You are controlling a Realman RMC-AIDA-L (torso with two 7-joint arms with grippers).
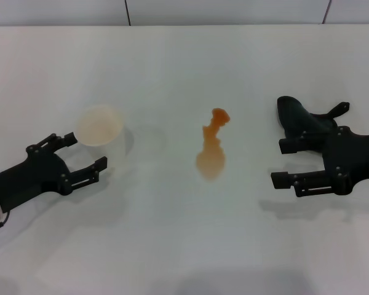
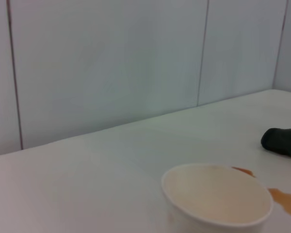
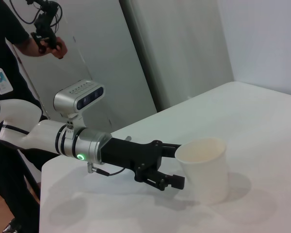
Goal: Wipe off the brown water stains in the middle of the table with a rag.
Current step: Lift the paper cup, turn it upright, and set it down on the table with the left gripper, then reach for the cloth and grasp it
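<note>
The brown water stains (image 1: 212,147) lie as an elongated orange-brown puddle in the middle of the white table (image 1: 172,246). They also show in the left wrist view (image 2: 286,199). The black rag (image 1: 298,115) lies crumpled at the right, just behind my right gripper (image 1: 279,163), which is open and empty and points towards the puddle. The rag also shows in the left wrist view (image 2: 283,141). My left gripper (image 1: 86,151) is open and empty at the left. It also shows in the right wrist view (image 3: 175,164).
An opaque white cup (image 1: 99,126) stands upright just beyond my left gripper's fingertips, not between them; it also shows in both wrist views (image 2: 216,194) (image 3: 203,167). A person (image 3: 9,48) stands beyond the table's left end. A wall runs along the far edge.
</note>
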